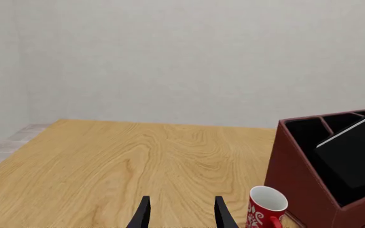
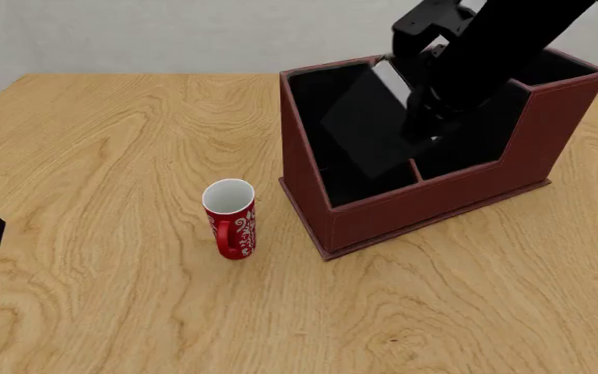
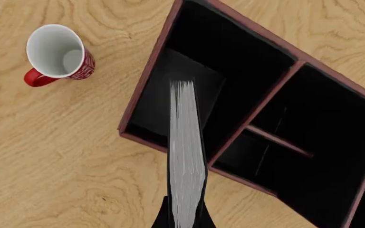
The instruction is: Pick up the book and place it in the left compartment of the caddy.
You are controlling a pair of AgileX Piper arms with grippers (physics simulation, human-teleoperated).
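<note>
Left gripper [image 1: 181,216] sits low at the near left edge of the table [image 2: 112,140], well clear of everything; fingers parted with bare wood between them, holding nothing. In the front view only a black part of that arm shows at the left edge. Red mug [image 2: 230,218] stands upright on the table, white inside, handle toward the near side, just left of the caddy [image 2: 434,206] but not touching it. The caddy sits right of centre, angled to the table edge. The book [image 2: 367,128] hangs tilted over the left compartment [image 2: 320,93], its lower corner down inside the slot, upper part above the rim; can't tell whether it touches the floor or walls. Right gripper [image 3: 184,219] is clamped on the book: the wrist view shows both fingers pressed to the black covers either side of the white page edge. The right arm comes in from top right, over the caddy's middle sections.
</note>
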